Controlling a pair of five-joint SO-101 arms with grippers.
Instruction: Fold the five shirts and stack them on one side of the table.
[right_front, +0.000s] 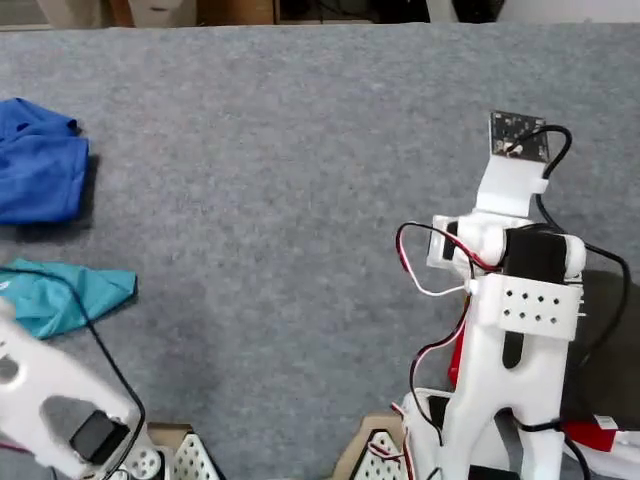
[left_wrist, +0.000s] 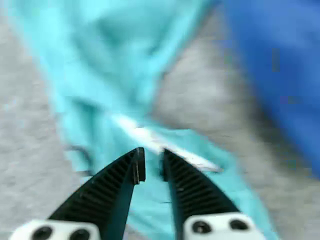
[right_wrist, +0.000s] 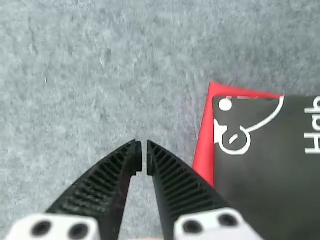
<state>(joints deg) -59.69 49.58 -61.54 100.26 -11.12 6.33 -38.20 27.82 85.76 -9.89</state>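
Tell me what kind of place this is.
Probably a robot lab bench for laundry-folding trials, not a home: a grey felt-covered table, a white left arm and right arm with exposed wires at its edge, and a blue shirt and teal shirt lying crumpled on it.

Grey table (right_front: 300, 200): blue shirt (right_front: 40, 165), teal shirt (right_front: 60, 295) (both crumpled), black-red garment (right_wrist: 270, 165)

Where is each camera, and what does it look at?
High view: fixed above, looking down at the grey table; both arms show.
Left wrist view: on the left arm, facing the left hand above the teal shirt, blue shirt beside.
Right wrist view: on the right arm, facing the right hand above table, by a black-and-red thing.
Shared: high and left wrist views show both shirts.
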